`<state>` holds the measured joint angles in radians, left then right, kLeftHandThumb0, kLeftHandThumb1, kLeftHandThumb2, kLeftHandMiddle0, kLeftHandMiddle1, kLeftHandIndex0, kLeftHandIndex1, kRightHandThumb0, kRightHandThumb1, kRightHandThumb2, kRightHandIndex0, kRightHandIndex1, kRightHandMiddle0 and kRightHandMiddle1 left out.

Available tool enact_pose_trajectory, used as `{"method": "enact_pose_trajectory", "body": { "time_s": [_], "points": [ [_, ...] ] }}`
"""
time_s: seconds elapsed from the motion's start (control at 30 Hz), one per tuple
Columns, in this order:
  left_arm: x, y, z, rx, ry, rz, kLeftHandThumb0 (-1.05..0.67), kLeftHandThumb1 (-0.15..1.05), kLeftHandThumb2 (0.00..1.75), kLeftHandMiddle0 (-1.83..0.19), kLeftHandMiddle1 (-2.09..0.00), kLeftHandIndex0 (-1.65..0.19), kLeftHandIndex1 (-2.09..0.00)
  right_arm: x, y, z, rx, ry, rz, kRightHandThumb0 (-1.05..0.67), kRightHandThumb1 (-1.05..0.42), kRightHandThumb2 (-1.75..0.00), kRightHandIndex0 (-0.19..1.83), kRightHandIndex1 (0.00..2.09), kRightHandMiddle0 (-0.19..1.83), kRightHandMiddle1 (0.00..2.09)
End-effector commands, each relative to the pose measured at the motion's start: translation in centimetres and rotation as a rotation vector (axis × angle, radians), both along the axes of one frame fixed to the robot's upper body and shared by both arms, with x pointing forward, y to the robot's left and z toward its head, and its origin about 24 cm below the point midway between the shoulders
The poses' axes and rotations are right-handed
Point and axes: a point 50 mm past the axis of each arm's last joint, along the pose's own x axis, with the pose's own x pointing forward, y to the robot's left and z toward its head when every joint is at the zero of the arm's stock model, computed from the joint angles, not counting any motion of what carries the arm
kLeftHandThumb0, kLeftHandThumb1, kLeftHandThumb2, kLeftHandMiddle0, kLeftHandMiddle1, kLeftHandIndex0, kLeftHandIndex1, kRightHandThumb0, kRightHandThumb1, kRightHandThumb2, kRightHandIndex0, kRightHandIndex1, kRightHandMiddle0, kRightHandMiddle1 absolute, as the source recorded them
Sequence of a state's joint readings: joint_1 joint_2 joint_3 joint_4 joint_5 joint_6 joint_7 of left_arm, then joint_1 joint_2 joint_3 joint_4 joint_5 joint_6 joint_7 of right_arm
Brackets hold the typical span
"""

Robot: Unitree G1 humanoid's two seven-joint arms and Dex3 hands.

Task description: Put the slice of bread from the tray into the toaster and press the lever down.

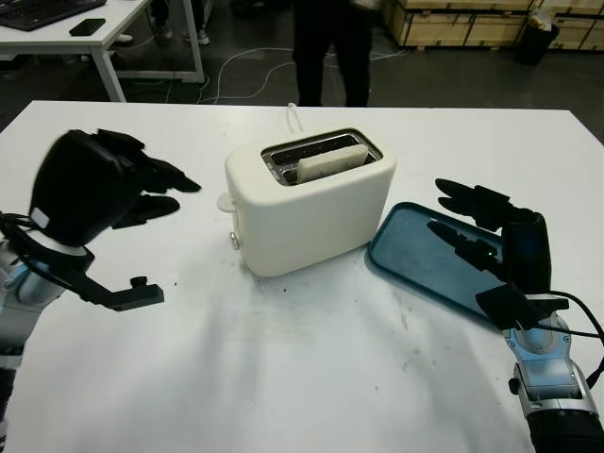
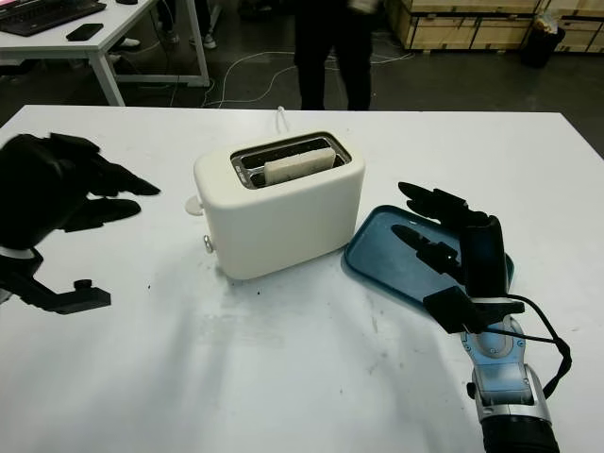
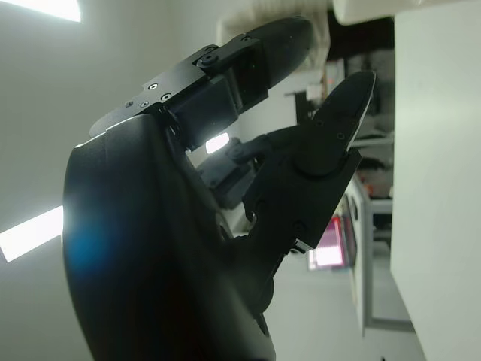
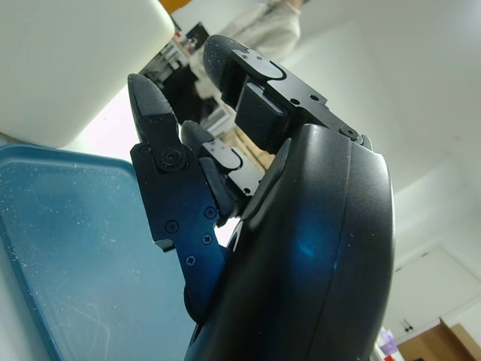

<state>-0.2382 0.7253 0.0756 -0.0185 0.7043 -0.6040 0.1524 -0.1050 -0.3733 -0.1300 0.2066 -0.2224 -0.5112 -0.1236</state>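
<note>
Left robot hand (image 1: 104, 184) hangs released and empty above the white worktop (image 1: 311, 368), with the toaster (image 1: 311, 203) just off its fingertips holding the bread slice (image 1: 332, 161) in its slot, while the right robot hand (image 1: 491, 236), also released, hovers over the blue tray (image 1: 415, 250).

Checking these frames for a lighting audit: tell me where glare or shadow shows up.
Left wrist view: bright ceiling lights behind the left hand leave it backlit, a flare on its shell. Right wrist view: a soft sheen on the right hand and the tray. Left eye view: faint shadows on the table in front of the toaster.
</note>
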Motion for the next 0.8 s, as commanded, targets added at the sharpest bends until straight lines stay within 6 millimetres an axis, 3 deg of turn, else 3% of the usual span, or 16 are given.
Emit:
{"method": "enact_pose_trajectory", "body": {
  "time_s": [0.0, 0.3, 0.43, 0.57, 0.77],
  "points": [
    [0.3, -0.3, 0.0, 0.026, -0.011, -0.008, -0.43, 0.62, 0.01, -1.26, -0.44, -1.3, -0.1, 0.1, -0.1, 0.5, -0.011, -0.02, 0.0, -0.35, -0.79, 0.0, 1.01, 0.02, 0.92, 0.01],
    [0.9, -0.8, -2.2, -0.073, -0.001, -0.015, -0.47, 0.66, 0.02, -1.27, -0.47, -1.32, -0.08, 0.1, 0.0, 0.5, -0.014, -0.027, 0.0, -0.37, -0.8, 0.0, 1.02, 0.02, 0.92, 0.0],
    [1.3, -1.1, -3.3, -0.11, 0.01, -0.001, -0.4, 0.67, 0.02, -1.26, -0.51, -1.33, -0.07, 0.0, 0.0, 0.4, -0.011, -0.018, 0.001, -0.38, -0.8, 0.0, 1.01, 0.01, 0.92, 0.0],
    [1.5, -1.0, -3.7, -0.113, 0.017, 0.02, -0.38, 0.79, 0.04, -1.17, -0.63, -1.32, -0.05, 0.0, 0.0, 0.3, -0.012, -0.019, -0.002, -0.37, -0.79, 0.0, 1.01, 0.01, 0.92, 0.0],
    [1.6, -0.8, -3.7, -0.132, -0.014, 0.042, -0.35, 0.79, 0.01, -1.12, -0.81, -1.34, -0.05, 0.0, 0.1, 0.1, -0.011, -0.018, 0.003, -0.34, -0.78, 0.0, 1.02, 0.01, 0.92, 0.0]
  ]
}}
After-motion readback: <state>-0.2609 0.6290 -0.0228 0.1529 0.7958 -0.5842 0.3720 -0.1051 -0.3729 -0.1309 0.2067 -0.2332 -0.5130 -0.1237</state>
